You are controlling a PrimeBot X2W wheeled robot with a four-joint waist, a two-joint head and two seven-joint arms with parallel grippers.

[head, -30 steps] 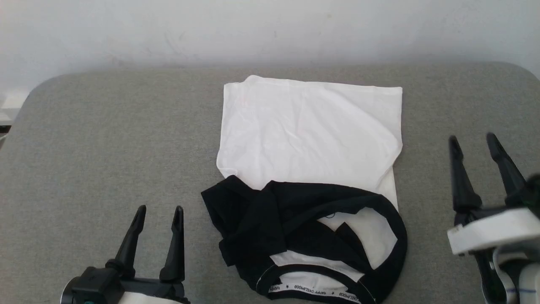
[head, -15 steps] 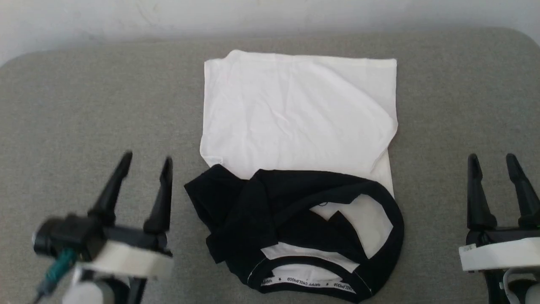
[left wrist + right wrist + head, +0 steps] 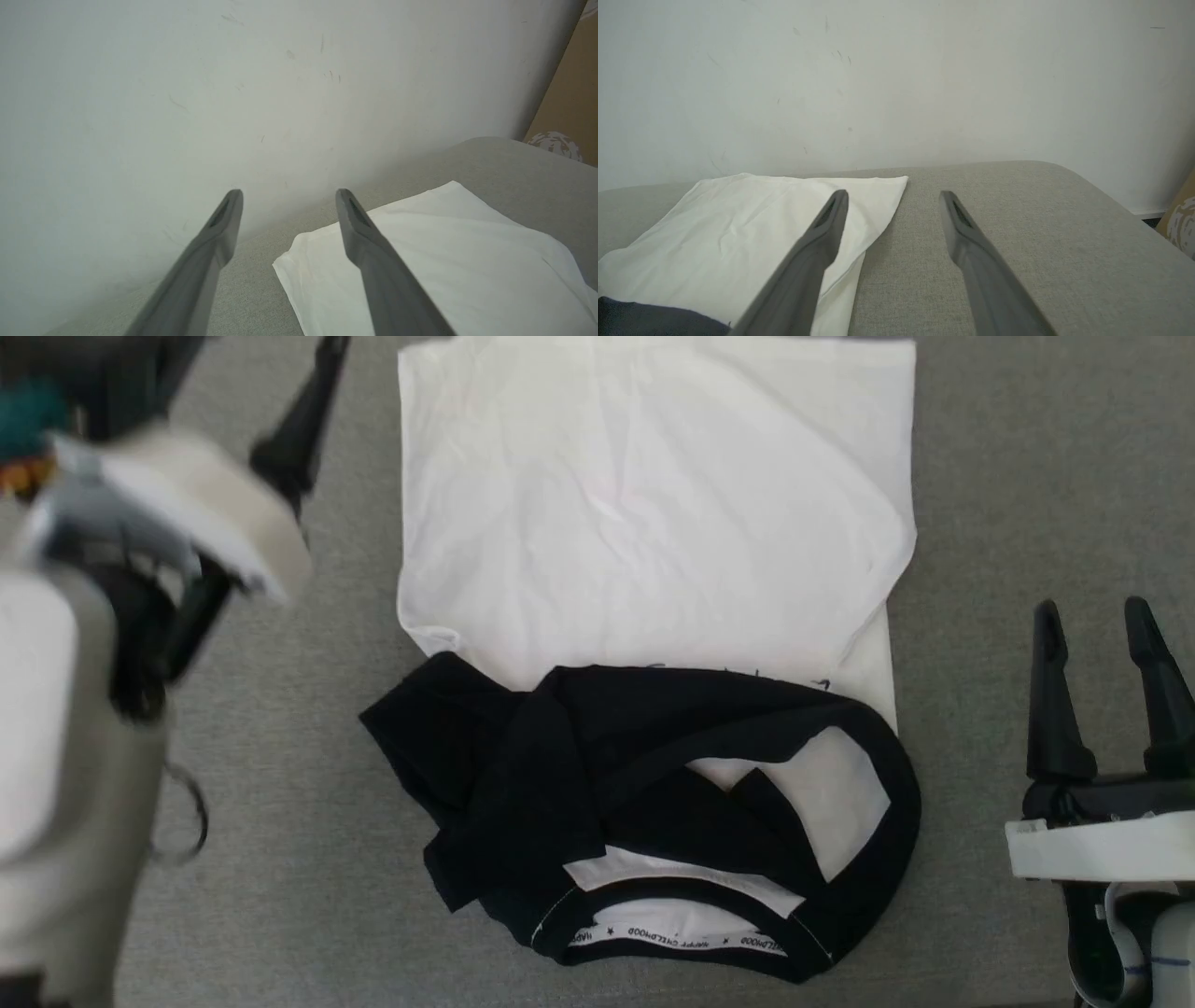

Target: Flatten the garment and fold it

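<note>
Just one garment is counted here, a small white T-shirt with black sleeves and collar (image 3: 653, 523), and one grey fabric-covered table (image 3: 990, 476) is seen. Two grippers are counted, the left gripper (image 3: 288, 193) and the right gripper (image 3: 1092, 607), with two long dark fingers (image 3: 822, 242) on each, so four in all. One plain white wall (image 3: 896, 84) is counted too.

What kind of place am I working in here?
Probably a plain indoor room: a grey fabric-covered surface holding the garment, set against a scuffed white wall, with what looks like brown cardboard alongside.
</note>
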